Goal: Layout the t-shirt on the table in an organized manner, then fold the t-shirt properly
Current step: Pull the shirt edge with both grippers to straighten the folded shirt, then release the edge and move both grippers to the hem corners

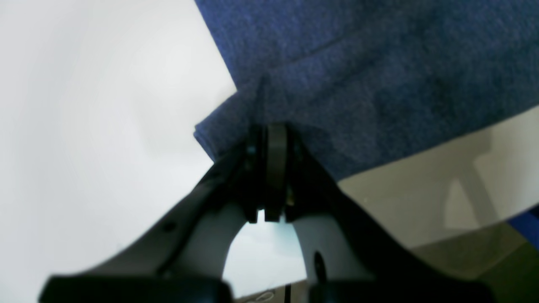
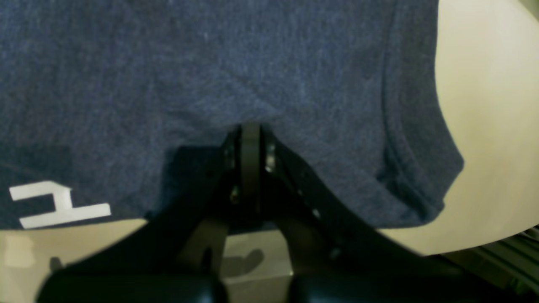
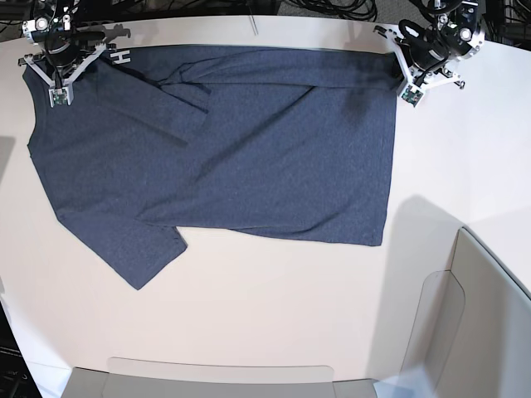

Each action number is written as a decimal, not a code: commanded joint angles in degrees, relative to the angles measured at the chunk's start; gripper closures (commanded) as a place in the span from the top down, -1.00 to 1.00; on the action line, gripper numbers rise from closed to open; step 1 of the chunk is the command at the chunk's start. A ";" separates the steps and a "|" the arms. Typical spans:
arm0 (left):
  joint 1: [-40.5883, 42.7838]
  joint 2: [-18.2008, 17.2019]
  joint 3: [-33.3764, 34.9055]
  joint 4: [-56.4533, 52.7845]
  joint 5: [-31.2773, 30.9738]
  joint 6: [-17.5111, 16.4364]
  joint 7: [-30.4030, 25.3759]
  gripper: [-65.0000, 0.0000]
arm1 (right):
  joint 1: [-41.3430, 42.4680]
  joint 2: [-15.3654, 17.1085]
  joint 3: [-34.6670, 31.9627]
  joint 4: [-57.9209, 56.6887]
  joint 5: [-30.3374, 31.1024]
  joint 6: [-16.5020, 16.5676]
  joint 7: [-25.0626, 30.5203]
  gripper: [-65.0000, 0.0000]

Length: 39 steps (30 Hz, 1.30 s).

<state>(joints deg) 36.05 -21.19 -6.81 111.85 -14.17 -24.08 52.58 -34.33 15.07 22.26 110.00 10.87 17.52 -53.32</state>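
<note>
The dark navy-grey t-shirt (image 3: 241, 157) lies spread across the off-white table (image 3: 274, 307), with its far edge folded over and a sleeve pointing toward the near left. A white letter (image 2: 59, 204) shows at the far left corner. My right gripper (image 3: 60, 94) sits at that far left corner, shut on the t-shirt (image 2: 269, 75) near a sleeve hem. At the far right corner my left gripper (image 3: 410, 94) is shut on a folded edge of the t-shirt (image 1: 379, 84). In each wrist view the jaws meet on cloth, right gripper (image 2: 251, 131) and left gripper (image 1: 276, 132).
Pale translucent panels stand at the near right (image 3: 489, 315) and along the near edge (image 3: 224, 375). Dark cables (image 3: 332, 8) lie beyond the table's far edge. Bare tabletop lies near of the shirt.
</note>
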 commanded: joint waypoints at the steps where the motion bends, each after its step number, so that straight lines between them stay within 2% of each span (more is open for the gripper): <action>1: 1.18 0.22 -0.53 -0.51 1.82 -0.23 4.43 -0.94 | -1.41 0.45 -0.33 -0.50 0.16 0.99 -4.57 -1.00; 11: 2.50 0.40 -1.59 -0.51 1.82 -0.06 4.43 -0.95 | -2.90 0.71 -0.24 -0.24 0.16 0.99 -4.57 -1.00; 15: 3.20 2.51 -1.59 -0.60 1.82 -0.06 4.43 -1.00 | -3.70 0.71 -0.06 -0.06 0.16 0.99 -4.57 -1.00; 24: 3.20 3.56 -1.68 -0.51 1.82 0.03 4.43 -1.00 | -2.99 0.71 0.90 2.40 0.16 0.99 -4.57 -1.00; 32: 3.02 3.65 -1.68 -0.42 1.82 0.03 4.43 -1.00 | 2.81 -0.08 8.46 4.16 0.42 0.99 -4.57 -1.00; 39: 1.97 3.74 -3.08 0.72 1.82 0.03 4.43 -1.00 | 9.40 -2.98 11.28 4.86 0.42 0.99 -4.57 -1.00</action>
<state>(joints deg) 37.10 -17.52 -9.61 112.66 -13.78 -23.81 53.52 -25.28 11.46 33.17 113.62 11.00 18.81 -58.96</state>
